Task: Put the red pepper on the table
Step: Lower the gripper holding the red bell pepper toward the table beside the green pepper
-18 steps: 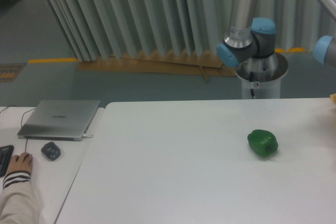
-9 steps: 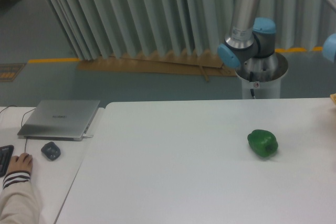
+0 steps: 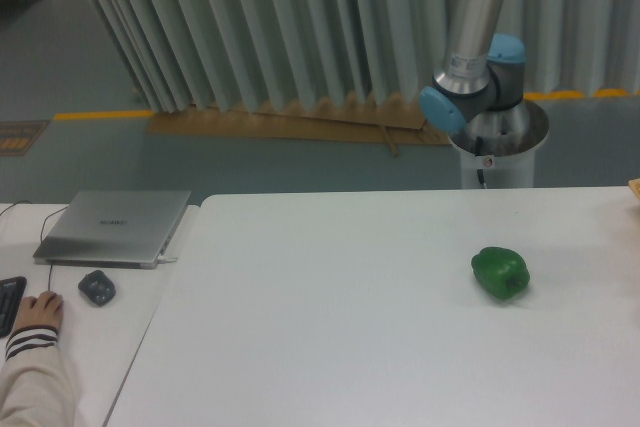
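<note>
The red pepper is out of view. The white table (image 3: 330,327) fills the lower middle and right of the camera view. Behind its far right edge stands the robot arm (image 3: 476,57) on a white pedestal, its upper links running out of the top of the frame. The gripper is not in view.
A green bell pepper (image 3: 500,272) lies on the right part of the table. On the adjoining desk at the left are a closed laptop (image 3: 115,226), a dark mouse (image 3: 96,287) and a person's hand (image 3: 37,315) by a keyboard corner. Grey curtains hang behind.
The arm's upper links have swung right and upward; the blue joint seen at the right edge earlier has left the frame. The green pepper has not moved.
</note>
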